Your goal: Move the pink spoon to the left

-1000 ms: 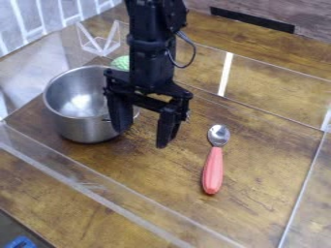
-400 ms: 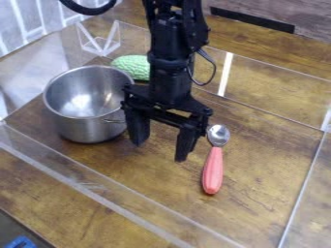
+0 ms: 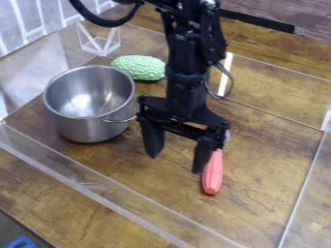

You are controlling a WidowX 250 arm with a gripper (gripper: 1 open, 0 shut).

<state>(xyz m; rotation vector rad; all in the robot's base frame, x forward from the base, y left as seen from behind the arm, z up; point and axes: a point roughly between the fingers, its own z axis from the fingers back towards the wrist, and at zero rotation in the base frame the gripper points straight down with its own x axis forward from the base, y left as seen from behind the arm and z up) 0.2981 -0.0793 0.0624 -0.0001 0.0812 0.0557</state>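
Gripper (image 3: 180, 155) hangs over the desk (image 3: 130, 194), its 2 fingers spread wide with nothing between them. Spoon (image 3: 212, 172) lies on the desk, toward the right edge from the middle, its pink handle pointing at the near edge and its long axis running roughly from the far edge to the near one. One finger partly covers it, hiding the metal bowl; whether they touch is hard to tell from this 1 view. The spoon lies to the right of the gap, so the 1 arm probably needs to shift toward the right edge, straddle the handle, then carry it toward the pot (image 3: 87, 104).
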